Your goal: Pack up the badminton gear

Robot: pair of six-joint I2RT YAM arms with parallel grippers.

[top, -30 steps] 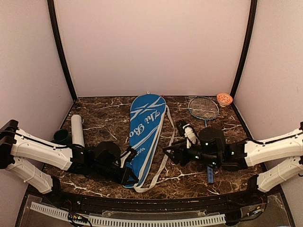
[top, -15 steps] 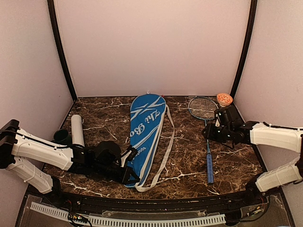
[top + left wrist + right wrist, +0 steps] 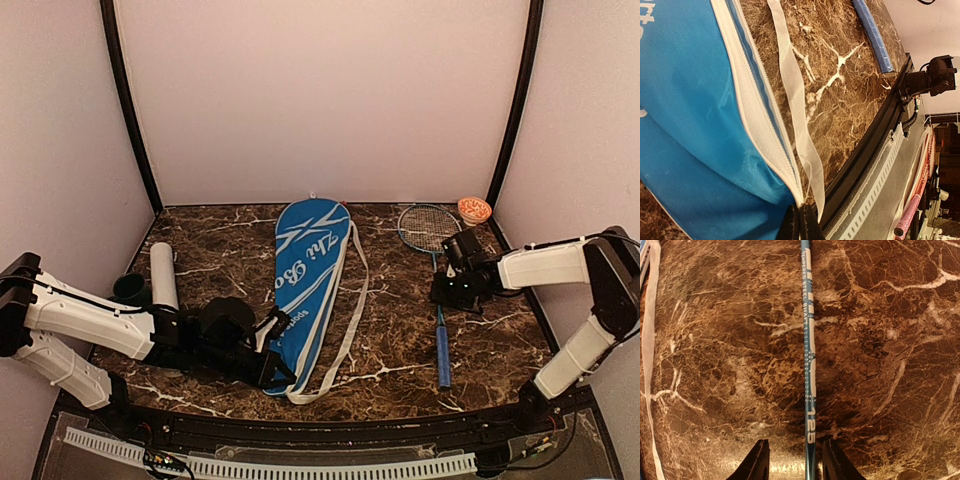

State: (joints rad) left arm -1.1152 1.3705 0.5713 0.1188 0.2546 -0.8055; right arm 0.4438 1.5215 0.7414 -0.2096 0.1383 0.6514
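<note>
Right wrist view looking straight down on the racket [image 3: 807,365], lying flat on the table [image 3: 715,365], its thin shaft running between the spread fingers of the right end effector [image 3: 792,457] and not yet being gripped. Meanwhile pinching the zipped edge of the blue racket cover [image 3: 305,280] with the left end effector [image 3: 268,368], fingers pressed together on the fabric near the narrow end, seemingly holding the mouth open. Judging the step in hand as picking up the loose racket for loading. Next calling for closing squarely on the slim shaft without slipping, then steering the head toward the held opening, with the white tube [image 3: 162,275] waiting beside the left arm.
</note>
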